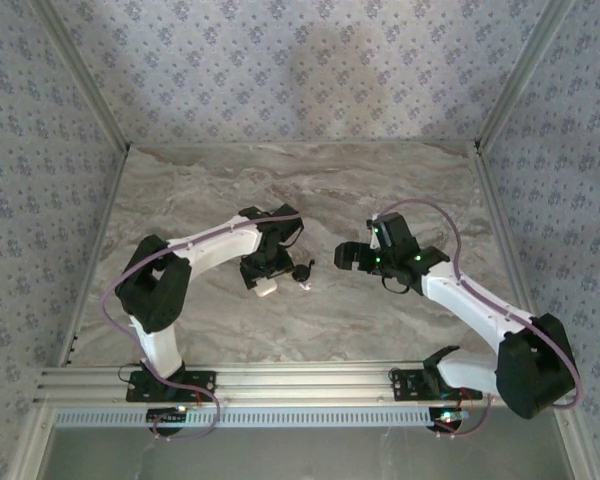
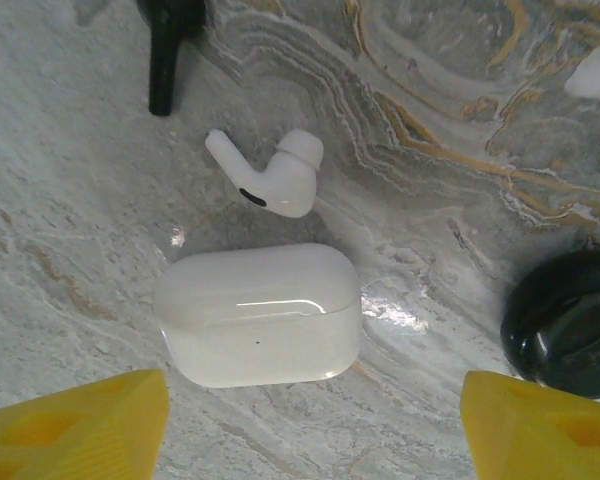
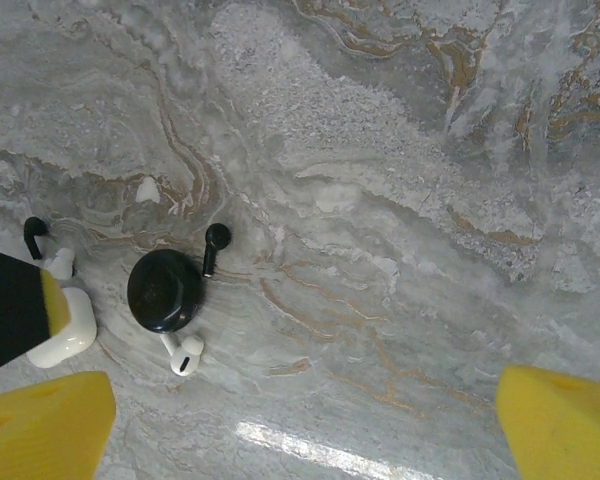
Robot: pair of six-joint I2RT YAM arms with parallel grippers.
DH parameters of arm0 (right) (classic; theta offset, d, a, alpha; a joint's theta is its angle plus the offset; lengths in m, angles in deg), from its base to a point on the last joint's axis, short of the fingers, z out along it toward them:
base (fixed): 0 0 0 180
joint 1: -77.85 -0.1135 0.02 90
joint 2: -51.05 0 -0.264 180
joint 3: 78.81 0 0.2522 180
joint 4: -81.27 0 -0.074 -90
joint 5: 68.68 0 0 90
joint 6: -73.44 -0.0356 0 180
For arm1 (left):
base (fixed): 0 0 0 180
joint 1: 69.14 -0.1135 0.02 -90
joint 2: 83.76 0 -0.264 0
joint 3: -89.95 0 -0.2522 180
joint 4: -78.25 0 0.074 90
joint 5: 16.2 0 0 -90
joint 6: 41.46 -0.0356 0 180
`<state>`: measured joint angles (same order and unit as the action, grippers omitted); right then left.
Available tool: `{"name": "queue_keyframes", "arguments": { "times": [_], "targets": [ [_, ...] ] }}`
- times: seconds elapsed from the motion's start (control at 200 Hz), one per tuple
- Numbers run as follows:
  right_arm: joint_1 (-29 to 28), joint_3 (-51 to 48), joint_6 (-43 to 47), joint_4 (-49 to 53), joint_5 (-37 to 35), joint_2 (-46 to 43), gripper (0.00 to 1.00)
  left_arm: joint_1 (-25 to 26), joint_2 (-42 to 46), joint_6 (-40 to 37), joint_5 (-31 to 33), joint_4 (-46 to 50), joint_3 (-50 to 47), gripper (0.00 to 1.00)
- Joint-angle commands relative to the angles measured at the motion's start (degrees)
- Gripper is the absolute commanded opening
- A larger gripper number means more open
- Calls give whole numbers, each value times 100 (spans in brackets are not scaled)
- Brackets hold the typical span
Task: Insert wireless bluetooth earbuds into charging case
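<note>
top: left gripper (image 1: 261, 278) hovers over white charging case (image 1: 267, 289); right gripper (image 1: 348, 256) well apart, jaws wide.
left wrist: case flat, long axis left-right, between spread fingers (image 2: 75, 425), untouched; white earbud (image 2: 275, 178) just beyond, stem pointing upper-left.
right wrist: earbud beside black case (image 3: 165, 290).

A robot lab cell rather than a home: the marble-look table (image 1: 400, 310) is boxed in by floral-print panels (image 1: 280, 70) set in aluminium posts (image 1: 517, 85). A left arm (image 1: 215, 245) and a right arm (image 1: 470, 305) are bolted to a slotted aluminium rail (image 1: 300, 385) at the near edge, with cables (image 1: 105, 300) looped along them.
</note>
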<state>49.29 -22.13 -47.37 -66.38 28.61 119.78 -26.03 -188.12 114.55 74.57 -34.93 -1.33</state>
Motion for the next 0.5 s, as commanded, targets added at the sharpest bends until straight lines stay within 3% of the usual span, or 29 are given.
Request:
{"name": "queue_keyframes", "arguments": {
  "times": [0.0,0.185,0.495],
  "targets": [
    [-27,-84,96,176,-70,-153,100,-97,-128,491,-451,196,-161,78],
    [-21,-149,44,209,-96,-254,100,-167,-53,477,-508,32,-421,83],
    [-31,-118,-55,189,-87,-317,100,-316,-62,417,-718,-268,-710,82]
  ]
}}
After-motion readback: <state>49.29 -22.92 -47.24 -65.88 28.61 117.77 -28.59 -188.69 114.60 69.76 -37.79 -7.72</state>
